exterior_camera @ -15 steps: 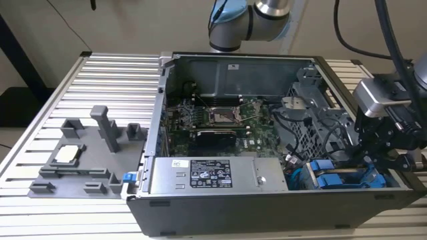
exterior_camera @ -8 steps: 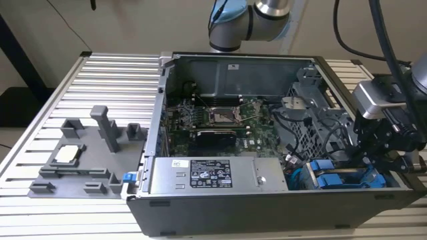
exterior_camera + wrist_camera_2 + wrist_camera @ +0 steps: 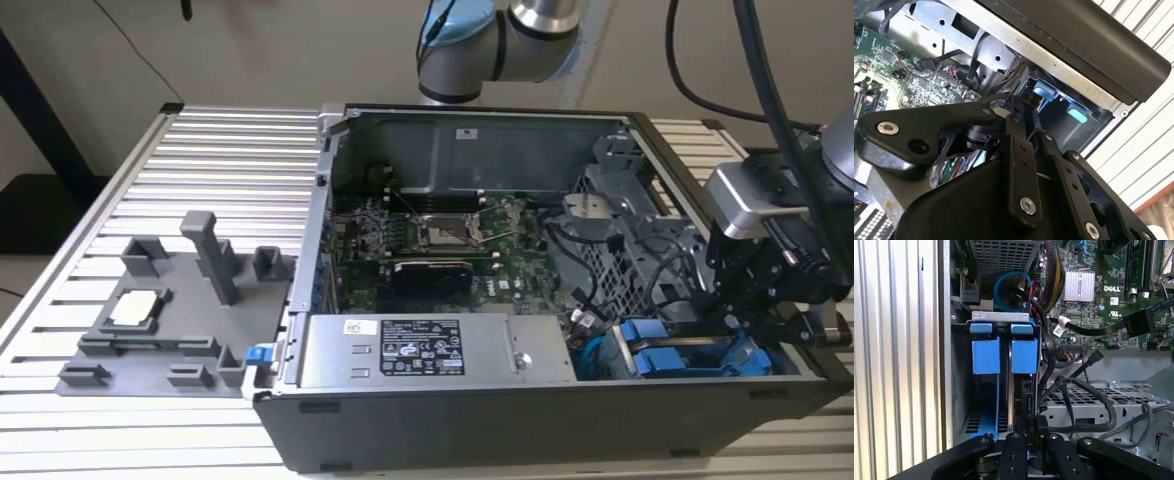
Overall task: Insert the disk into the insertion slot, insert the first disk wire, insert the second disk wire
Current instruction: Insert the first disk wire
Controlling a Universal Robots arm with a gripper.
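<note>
The end effector (image 3: 1032, 439), fingers (image 3: 1015, 450) nearly together, holds the silver-grey hard drive in its bright blue frame (image 3: 1024, 356), seated in the grey sheet-metal bay (image 3: 1000, 316). We should keep the drive square to it. The first wrist view shows this alignment; the exterior view gives instead the whole black computer case (image 3: 534, 430).

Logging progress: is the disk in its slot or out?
In. In the first wrist view the disk sits inside the insertion slot, its blue front level with the neighbouring blue unit.
</note>
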